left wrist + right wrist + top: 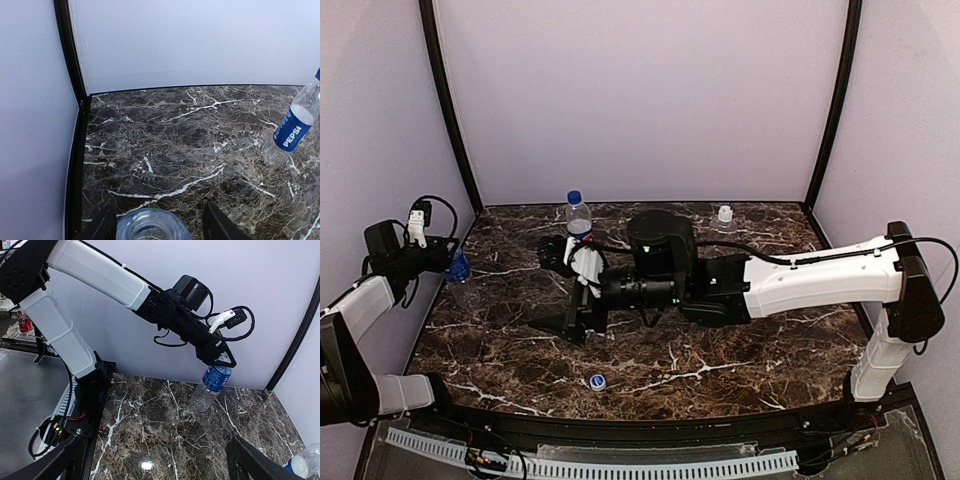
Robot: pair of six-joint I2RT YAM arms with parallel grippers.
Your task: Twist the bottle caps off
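At the desk's [720, 370] left edge, the left gripper [220, 362] is letting go of the top of the tilted blue-band bottle [210, 387]. The right gripper [555, 290] is spread wide beside the capped Pepsi bottle [579, 222]. A loose blue-and-white cap [597, 381] lies near. The white-capped unlabelled bottle [724, 222] stands far right.

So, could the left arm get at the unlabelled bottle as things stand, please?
Probably not: the left gripper is just letting go of the blue-band bottle, and the right arm lies across the table between it and the unlabelled bottle.

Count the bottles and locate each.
3: Pepsi bottle back centre; white-capped bottle back right; blue-banded bottle left edge, between the opening jaws of the left gripper. Right arm may hide more.
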